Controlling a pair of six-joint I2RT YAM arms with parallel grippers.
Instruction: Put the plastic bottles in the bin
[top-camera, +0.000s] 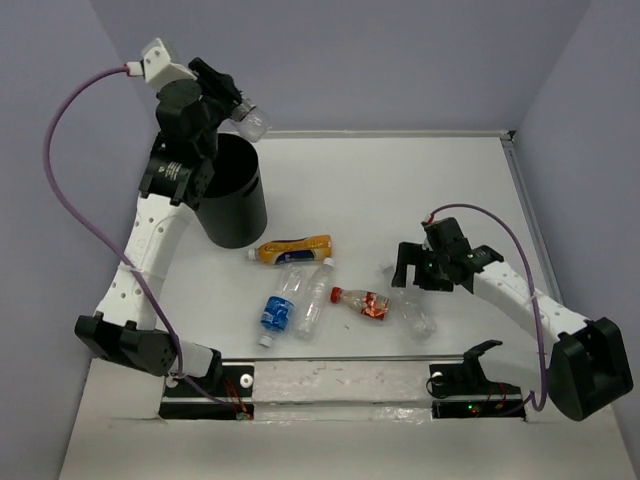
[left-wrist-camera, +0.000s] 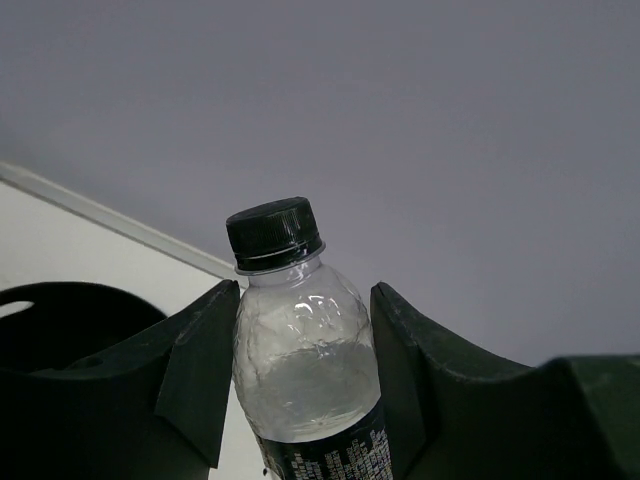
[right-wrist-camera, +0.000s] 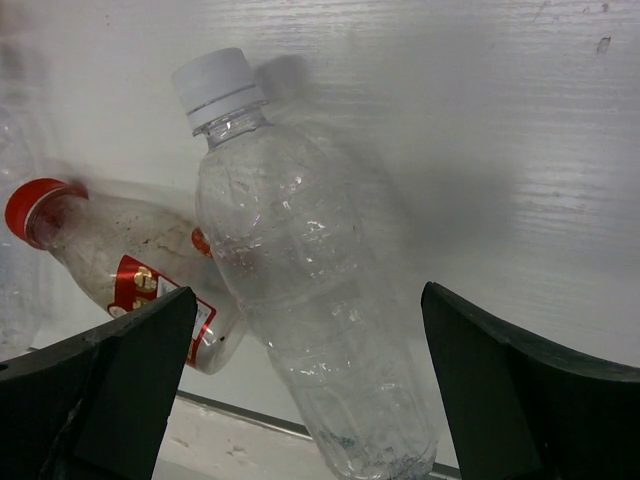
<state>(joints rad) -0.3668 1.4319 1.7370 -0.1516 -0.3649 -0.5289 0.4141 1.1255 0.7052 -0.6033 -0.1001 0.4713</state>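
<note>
My left jaws clamp a black-capped bottle (left-wrist-camera: 300, 350), the bin (top-camera: 235, 215) mouth near at 7 o'clock; my right jaws gape over a white-capped bottle (right-wrist-camera: 300, 300).

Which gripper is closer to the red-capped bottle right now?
Right. The right gripper hovers open beside the red-capped bottle; the left gripper is far off, up by the bin, gripping a black-capped bottle.

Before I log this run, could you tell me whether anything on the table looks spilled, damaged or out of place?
Nothing looks spilled. The red-capped bottle lies on its side, looks dented, and rests against the white-capped clear bottle. The left hand holds a black-capped bottle raised beside the rim of the bin.
</note>
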